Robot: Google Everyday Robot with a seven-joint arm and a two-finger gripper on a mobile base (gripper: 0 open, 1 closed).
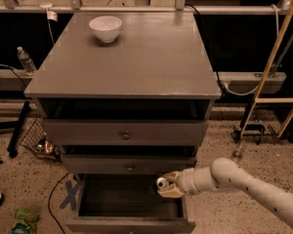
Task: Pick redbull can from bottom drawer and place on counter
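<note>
The bottom drawer (88, 199) stands pulled open, with a dark interior. My gripper (167, 185) reaches in from the right over the drawer's right rear part. Its tan fingers (171, 193) sit around the redbull can (161, 183), of which mainly the shiny round silver top shows. The can is near the drawer's right side, just below the middle drawer's front. The counter (136, 57) is the broad grey-brown top of the cabinet, well above the gripper.
A white bowl (105, 28) stands at the counter's back left. Two knobbed drawers (126, 136) are above the open one. A yellow ladder frame (278, 57) stands to the right. A wire basket (36, 140), cables and a green packet (24, 221) lie on the floor to the left.
</note>
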